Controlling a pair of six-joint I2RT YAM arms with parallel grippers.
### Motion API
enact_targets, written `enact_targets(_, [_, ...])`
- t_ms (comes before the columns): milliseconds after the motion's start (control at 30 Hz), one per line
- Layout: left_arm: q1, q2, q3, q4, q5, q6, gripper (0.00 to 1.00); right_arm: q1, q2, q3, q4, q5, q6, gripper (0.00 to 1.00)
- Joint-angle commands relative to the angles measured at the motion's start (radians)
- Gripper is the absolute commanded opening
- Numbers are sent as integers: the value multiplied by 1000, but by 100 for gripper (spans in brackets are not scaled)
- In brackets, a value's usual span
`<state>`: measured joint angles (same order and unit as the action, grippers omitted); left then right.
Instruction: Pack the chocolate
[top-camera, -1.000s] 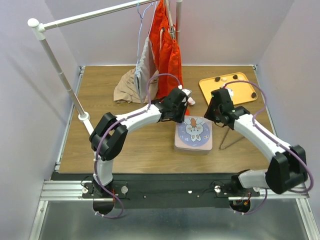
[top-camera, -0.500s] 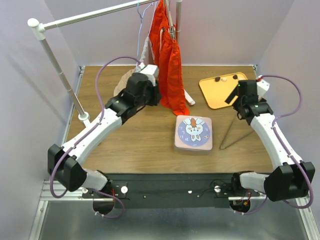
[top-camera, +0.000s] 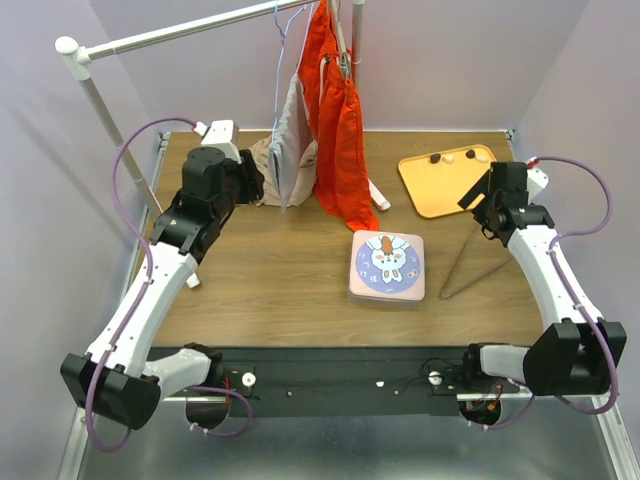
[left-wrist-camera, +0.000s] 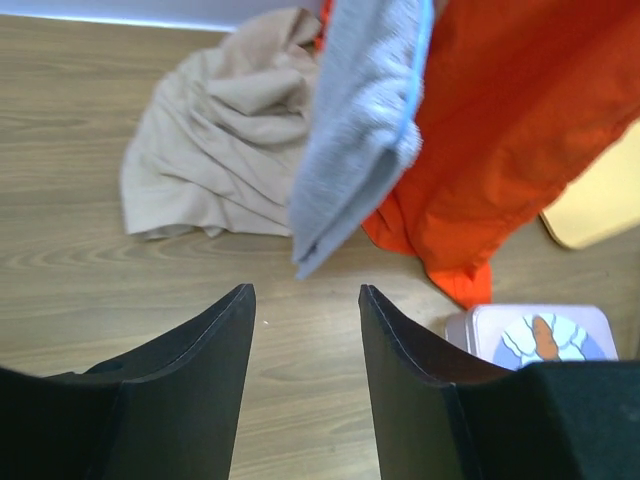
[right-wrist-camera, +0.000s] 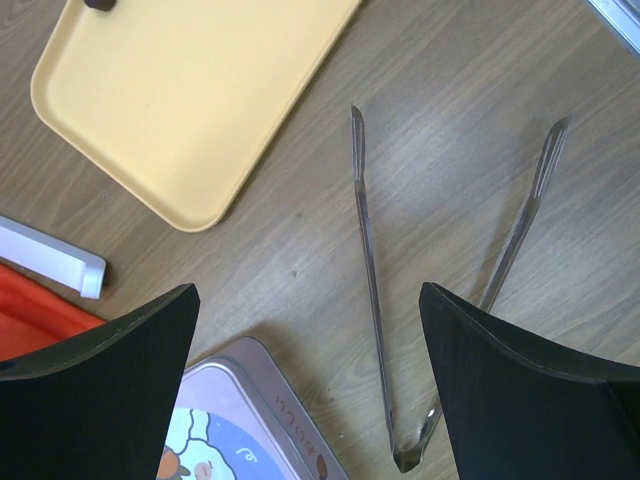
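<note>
Three small chocolate pieces (top-camera: 435, 158), dark and pale, lie at the far edge of a yellow tray (top-camera: 440, 190). In the right wrist view only one dark chocolate piece (right-wrist-camera: 100, 3) shows, at the top rim of the tray (right-wrist-camera: 190, 90). My right gripper (top-camera: 478, 195) hovers beside the tray's right end, and in its own view it (right-wrist-camera: 307, 290) stands wide open and empty above the metal tongs (right-wrist-camera: 372, 290). The left gripper (top-camera: 250, 183) is at the back left near the clothes, open (left-wrist-camera: 303, 300) with bare table between its fingers.
A closed tin with a cartoon lid (top-camera: 388, 266) sits mid-table, with the tongs (top-camera: 465, 268) to its right. Orange garments (top-camera: 335, 120) and a grey one (left-wrist-camera: 360, 130) hang from a rack. A beige cloth (left-wrist-camera: 215, 160) lies crumpled at the back.
Both arms left the tin. The left swung out to the back left by the clothes, the right pulled back beside the tray. Both grippers opened wider.
</note>
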<state>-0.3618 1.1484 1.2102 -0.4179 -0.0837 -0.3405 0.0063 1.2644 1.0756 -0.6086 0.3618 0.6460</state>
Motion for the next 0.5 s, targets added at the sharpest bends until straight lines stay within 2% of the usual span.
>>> enact_targets(0, [56, -76, -12, -7, -94, -20, 56, -2, -63, -20, -19, 20, 14, 100])
enact_targets(233, [90, -234, -98, 102, -180, -83, 56, -2, -118, -36, -19, 55, 3, 100])
enact_targets(467, [92, -263, -120, 105, -238, -97, 56, -2, -157, -52, -17, 81, 6, 100])
